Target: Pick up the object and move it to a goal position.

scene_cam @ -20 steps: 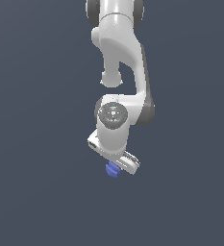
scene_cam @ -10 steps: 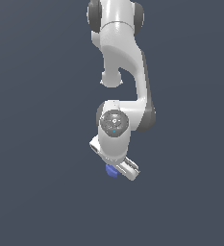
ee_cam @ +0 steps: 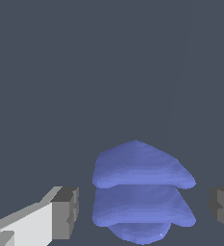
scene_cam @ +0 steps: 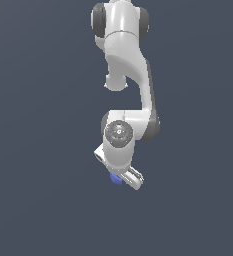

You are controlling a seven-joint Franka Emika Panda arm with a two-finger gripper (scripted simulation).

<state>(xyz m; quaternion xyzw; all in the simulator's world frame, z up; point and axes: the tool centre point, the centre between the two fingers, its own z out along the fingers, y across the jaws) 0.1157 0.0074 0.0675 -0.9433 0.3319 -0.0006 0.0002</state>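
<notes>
A: Item one, arm?
B: White, jointed, hanging down the middle of the exterior view from the top edge, bending at a round grey-capped joint just below frame centre.

A: Item two, gripper?
B: Sitting at the arm's lower end, slightly below centre in the exterior view, tilting toward the lower right. In the wrist view its point falls about; one finger is showing white with a dark grey pad at the lower left of that picture, the other pad cutting in at the right edge.

A: Its state?
B: Spread apart. Gaps are showing between the object and each pad in the wrist view, so nothing is being squeezed.

A: Item three, object?
B: Small blue lump, peeking out at the gripper's left side in the exterior view, lower centre of frame. In the wrist view it is filling the lower middle, lying between the two pads, looking like stacked rounded layers with a paler band across.

A: Touching either pad?
B: Not by the wrist view; it is sitting apart from both.

A: Surroundings?
B: Plain dark grey-blue ground filling the rest of both pictures.
</notes>
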